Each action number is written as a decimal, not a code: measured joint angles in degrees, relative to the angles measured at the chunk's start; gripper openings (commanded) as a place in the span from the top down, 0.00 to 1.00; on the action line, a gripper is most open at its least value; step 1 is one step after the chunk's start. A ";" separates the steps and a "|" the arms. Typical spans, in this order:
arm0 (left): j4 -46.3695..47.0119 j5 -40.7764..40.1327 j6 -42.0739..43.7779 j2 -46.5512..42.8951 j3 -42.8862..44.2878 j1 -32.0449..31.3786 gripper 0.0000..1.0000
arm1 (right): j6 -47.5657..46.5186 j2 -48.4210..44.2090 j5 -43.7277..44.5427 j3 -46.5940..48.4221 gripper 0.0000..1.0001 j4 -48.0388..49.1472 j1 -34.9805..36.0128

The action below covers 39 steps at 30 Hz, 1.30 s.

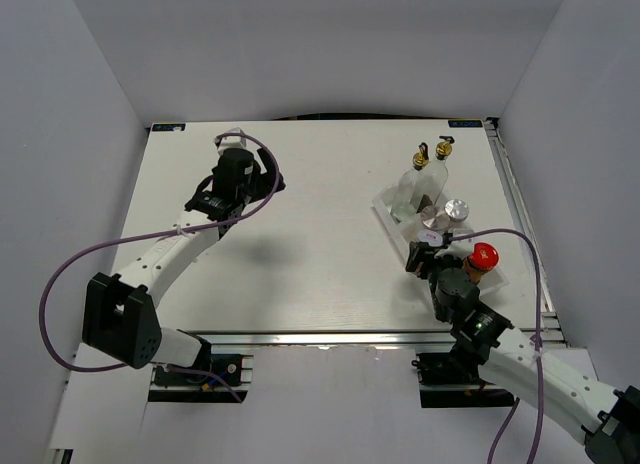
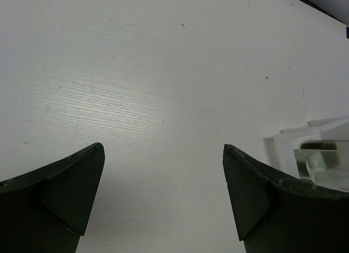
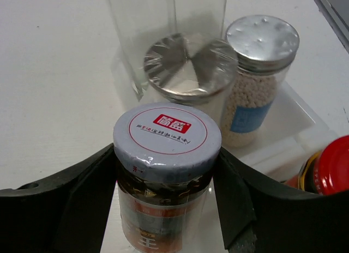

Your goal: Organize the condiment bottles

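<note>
My right gripper (image 1: 426,252) (image 3: 166,171) is shut on the small white-lidded jar (image 3: 166,155), with a finger pressed on each side below the lid. The jar (image 1: 428,239) is at the near end of the white tray (image 1: 385,206). Just behind it stand two silver-capped shakers (image 3: 188,65) (image 3: 262,40), also in the top view (image 1: 436,222) (image 1: 457,210). Two tall glass bottles (image 1: 408,184) (image 1: 432,174) stand at the tray's far end. The red-lidded jar (image 1: 483,256) (image 3: 330,166) is to the right. My left gripper (image 1: 262,172) (image 2: 163,171) is open and empty over bare table.
The tray's corner (image 2: 305,133) and a glass bottle's base (image 2: 319,163) show at the right of the left wrist view. The table's right edge rail (image 1: 520,214) runs close to the tray. White walls enclose the table on three sides.
</note>
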 measured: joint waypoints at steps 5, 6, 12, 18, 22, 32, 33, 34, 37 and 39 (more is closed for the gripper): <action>0.79 0.07 0.15 0.00 -0.68 0.35 0.02 | 1.51 -3.74 3.34 0.07 1.00 -6.10 0.15; 0.76 0.07 0.17 0.00 -0.70 0.37 0.02 | 1.81 -4.63 3.54 0.22 1.00 -7.41 0.15; 1.31 0.20 0.17 0.00 -0.83 0.63 0.02 | 2.99 -8.07 5.05 2.40 1.00 -16.04 0.13; 1.81 0.68 0.15 0.04 -0.98 0.68 0.02 | 4.42 -9.92 6.01 5.40 1.00 -24.59 0.09; 2.36 1.31 0.17 0.33 -1.14 0.68 0.02 | 7.76 -9.46 8.48 5.73 1.00 -28.63 0.09; 2.75 1.49 0.55 2.82 -1.14 0.68 0.02 | 8.07 -6.49 14.93 5.03 0.83 -27.78 0.09; 2.80 1.49 0.59 2.82 -1.14 0.68 0.02 | 7.52 -6.19 14.95 4.72 0.79 -26.62 0.09; 2.80 1.46 0.61 2.82 -1.14 0.68 0.02 | 7.15 -5.92 14.82 4.26 0.77 -25.22 0.09; 2.78 1.42 0.76 2.82 -1.14 0.68 0.02 | 5.86 -4.61 14.71 2.47 0.74 -22.36 0.09; 2.82 1.44 0.79 2.82 -1.14 0.68 0.02 | 5.29 -3.15 14.91 1.95 0.72 -21.97 0.04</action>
